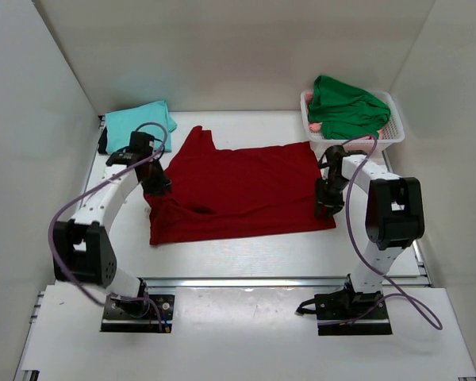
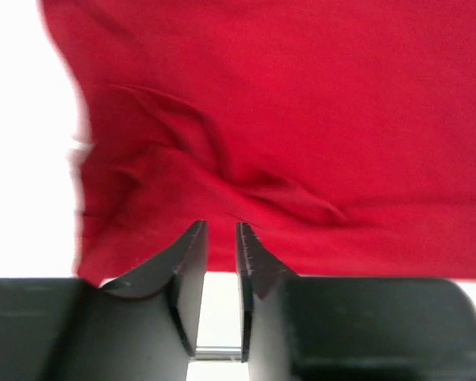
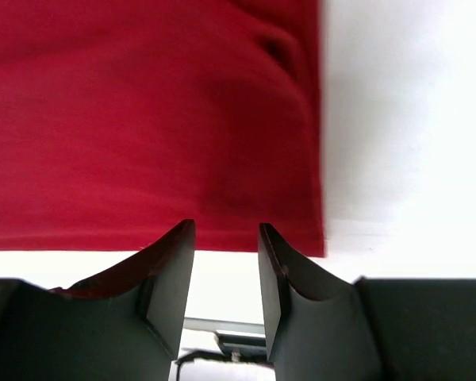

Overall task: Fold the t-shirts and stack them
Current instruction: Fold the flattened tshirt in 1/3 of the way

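Observation:
The dark red t-shirt point(image 1: 246, 190) lies spread across the middle of the table, rumpled along its left side. My left gripper point(image 1: 157, 186) is raised above that left edge. In the left wrist view the left gripper point(image 2: 220, 230) is open by a narrow gap, with bare table between the fingers and wrinkled red cloth point(image 2: 301, 119) just beyond the tips. My right gripper point(image 1: 327, 202) is at the shirt's right edge. The right wrist view shows this gripper point(image 3: 226, 230) open and empty, the red hem point(image 3: 143, 119) ahead of it. A light teal t-shirt point(image 1: 139, 123) lies folded at the back left. A bright green t-shirt point(image 1: 345, 107) is heaped in the basket.
A white lattice basket point(image 1: 393, 131) stands at the back right, with something pink point(image 1: 316, 127) under the green cloth. White walls enclose the table on three sides. A metal rail point(image 1: 246, 282) runs along the near edge by the arm bases.

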`<state>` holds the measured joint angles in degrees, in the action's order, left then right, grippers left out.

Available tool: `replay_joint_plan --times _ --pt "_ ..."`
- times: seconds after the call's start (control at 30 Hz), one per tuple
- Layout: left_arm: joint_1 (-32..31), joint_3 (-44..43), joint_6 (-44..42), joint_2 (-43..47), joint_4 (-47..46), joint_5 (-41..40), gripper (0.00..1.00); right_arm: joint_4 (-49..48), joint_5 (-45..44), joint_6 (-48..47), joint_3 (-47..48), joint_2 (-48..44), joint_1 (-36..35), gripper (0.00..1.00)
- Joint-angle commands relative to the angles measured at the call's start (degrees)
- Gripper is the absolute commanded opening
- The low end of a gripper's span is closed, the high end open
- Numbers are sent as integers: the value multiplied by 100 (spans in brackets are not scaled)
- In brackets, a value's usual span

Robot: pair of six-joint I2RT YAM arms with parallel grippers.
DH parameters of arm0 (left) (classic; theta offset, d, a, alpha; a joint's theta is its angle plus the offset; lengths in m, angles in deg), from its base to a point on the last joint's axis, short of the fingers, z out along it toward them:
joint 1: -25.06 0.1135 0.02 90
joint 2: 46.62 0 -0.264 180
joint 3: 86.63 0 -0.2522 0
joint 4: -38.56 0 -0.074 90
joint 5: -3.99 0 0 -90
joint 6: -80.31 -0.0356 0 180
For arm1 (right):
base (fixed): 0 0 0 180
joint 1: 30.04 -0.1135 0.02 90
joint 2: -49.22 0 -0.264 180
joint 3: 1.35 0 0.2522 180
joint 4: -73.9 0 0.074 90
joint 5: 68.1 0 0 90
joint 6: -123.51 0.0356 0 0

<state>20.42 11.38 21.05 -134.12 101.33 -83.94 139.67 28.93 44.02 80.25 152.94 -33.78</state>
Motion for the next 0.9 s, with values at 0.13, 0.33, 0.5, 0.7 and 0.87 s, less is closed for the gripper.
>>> replay_joint_plan --times 0.13,0.33,0.5,0.7,0.87 --pt "-959 1021 292 534 -822 -196 30 -620 1 321 450 -186 -495 35" --pt "-1118 1566 -68 -520 -991 -575 36 -1114 88 602 -216 192 -776 37" --pt "-1126 2006 -410 -348 -595 -584 35 -851 272 997 -1542 -711 -1014 38" --pt "-898 2569 -525 874 -112 -208 14 -657 606 1507 -2555 -1986 -1058 39" --pt "-1003 1500 -411 1209 213 231 0 -368 554 1534 -2047 -2269 -909 39"
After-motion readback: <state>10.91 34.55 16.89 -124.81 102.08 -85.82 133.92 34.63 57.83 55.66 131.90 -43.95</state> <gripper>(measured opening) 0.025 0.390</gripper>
